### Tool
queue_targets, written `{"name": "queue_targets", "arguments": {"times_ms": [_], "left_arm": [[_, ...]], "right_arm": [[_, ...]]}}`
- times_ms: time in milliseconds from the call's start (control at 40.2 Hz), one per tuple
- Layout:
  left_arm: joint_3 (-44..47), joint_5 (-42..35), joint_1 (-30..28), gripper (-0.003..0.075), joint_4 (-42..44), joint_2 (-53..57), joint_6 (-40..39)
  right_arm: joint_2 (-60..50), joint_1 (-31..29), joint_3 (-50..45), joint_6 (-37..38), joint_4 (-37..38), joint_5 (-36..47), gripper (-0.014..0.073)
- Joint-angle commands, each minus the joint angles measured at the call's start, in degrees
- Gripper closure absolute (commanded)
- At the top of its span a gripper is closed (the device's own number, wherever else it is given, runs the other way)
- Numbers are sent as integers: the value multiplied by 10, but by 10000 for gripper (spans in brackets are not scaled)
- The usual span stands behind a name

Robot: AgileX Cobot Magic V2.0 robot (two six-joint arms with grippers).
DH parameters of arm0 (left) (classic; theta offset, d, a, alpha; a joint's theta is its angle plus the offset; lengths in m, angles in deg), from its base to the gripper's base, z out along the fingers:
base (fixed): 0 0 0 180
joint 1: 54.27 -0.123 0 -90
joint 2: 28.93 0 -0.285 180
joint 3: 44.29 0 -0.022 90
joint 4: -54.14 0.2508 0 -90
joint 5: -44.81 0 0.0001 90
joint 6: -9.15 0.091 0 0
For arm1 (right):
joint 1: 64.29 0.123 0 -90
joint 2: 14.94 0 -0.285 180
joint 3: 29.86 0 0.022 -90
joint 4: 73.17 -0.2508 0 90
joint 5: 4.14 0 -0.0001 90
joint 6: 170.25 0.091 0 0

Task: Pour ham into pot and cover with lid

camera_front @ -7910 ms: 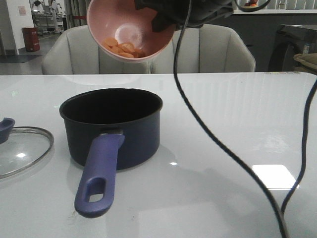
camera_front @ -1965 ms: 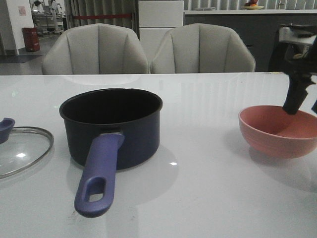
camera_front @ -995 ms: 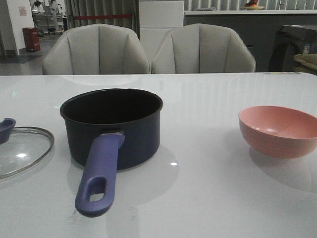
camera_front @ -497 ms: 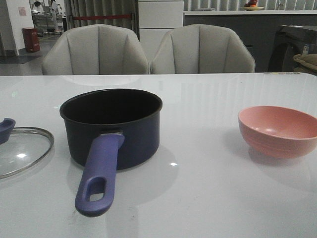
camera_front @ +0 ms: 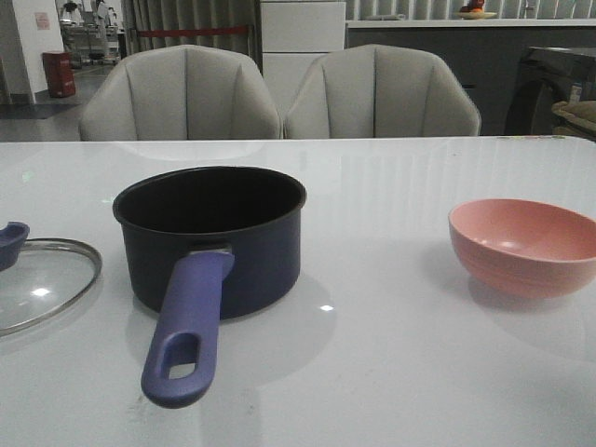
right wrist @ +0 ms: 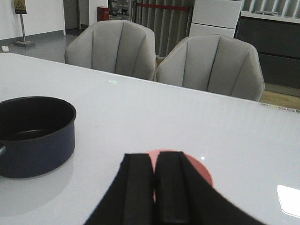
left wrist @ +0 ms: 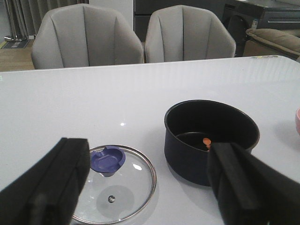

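The dark navy pot (camera_front: pixel 212 240) stands left of the table's middle, its purple-blue handle (camera_front: pixel 186 328) pointing toward me. A few orange-pink ham slices (left wrist: pixel 206 141) lie inside the pot (left wrist: pixel 211 136), seen in the left wrist view. The glass lid (camera_front: pixel 37 284) lies flat at the far left, knob (left wrist: pixel 108 159) up. My left gripper (left wrist: pixel 149 159) is open wide and empty, on the near side of the lid (left wrist: pixel 115 185) and the pot. My right gripper (right wrist: pixel 153 158) is shut and empty, on the near side of the pink bowl (right wrist: pixel 202 174). Neither gripper shows in the front view.
The pink bowl (camera_front: pixel 523 245) stands upright at the right of the white table (camera_front: pixel 391 363); no ham shows in it. Two grey chairs (camera_front: pixel 279 93) stand behind the far edge. The pot (right wrist: pixel 35 136) is well to the side of the right gripper.
The pink bowl, earlier tilted over the pot with ham in it, now stands on the table at the right. The right gripper has let go of it and left the front view.
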Motion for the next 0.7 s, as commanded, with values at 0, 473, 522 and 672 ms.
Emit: {"name": "queue_targets", "arguments": {"times_ms": [0, 473, 522, 672], "left_arm": [[-17, -44, 4, 157, -3, -6, -1], [-17, -44, 4, 157, -3, -6, -1], [-17, -44, 4, 157, -3, -6, -1], [-17, -57, 4, 157, -3, -6, -1]], "right_arm": [[5, 1, 14, -5, -3, 38, 442], [5, 1, 14, -5, -3, 38, 442], [5, 1, 14, -5, -3, 38, 442], [5, 1, 14, -5, -3, 38, 442]]}}
